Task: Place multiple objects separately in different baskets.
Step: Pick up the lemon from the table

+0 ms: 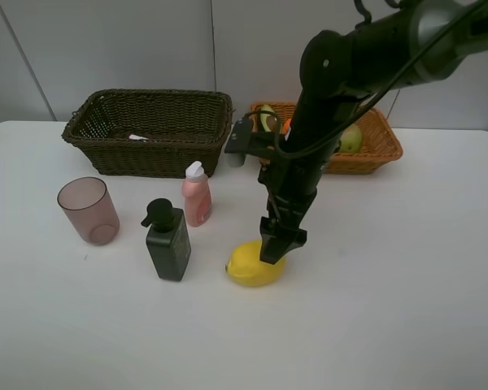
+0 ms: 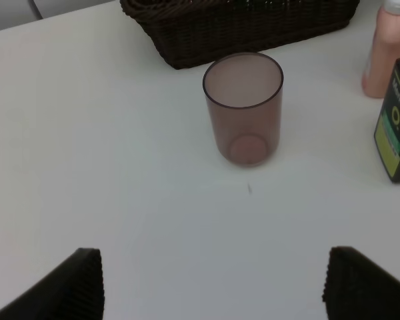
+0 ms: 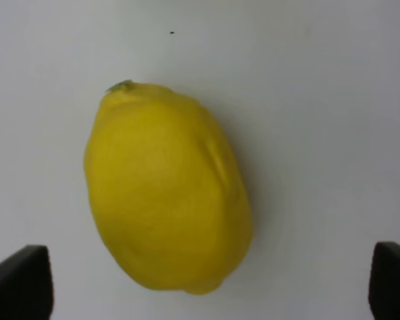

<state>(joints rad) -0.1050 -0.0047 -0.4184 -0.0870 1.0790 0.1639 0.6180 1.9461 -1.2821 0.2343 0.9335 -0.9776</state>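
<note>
A yellow lemon (image 1: 254, 266) lies on the white table. My right gripper (image 1: 275, 248) hangs right over it, open and empty. In the right wrist view the lemon (image 3: 167, 190) fills the middle, between the spread fingertips (image 3: 20, 283). The pinkish cup (image 1: 89, 211), dark green pump bottle (image 1: 168, 241) and small pink bottle (image 1: 197, 195) stand upright left of the lemon. The dark basket (image 1: 146, 150) holds the white marker (image 1: 138, 138). The orange-tan basket (image 1: 366, 162) holds avocado (image 1: 266, 116), orange (image 1: 286, 126) and mango (image 1: 350, 138). My left gripper (image 2: 213, 293) is open and empty, short of the cup (image 2: 243, 107).
Both baskets stand at the table's back edge, against a white wall. The right arm partly hides the tan basket. The left wrist view also shows the dark basket (image 2: 240, 27), pink bottle (image 2: 387, 50) and pump bottle (image 2: 397, 127).
</note>
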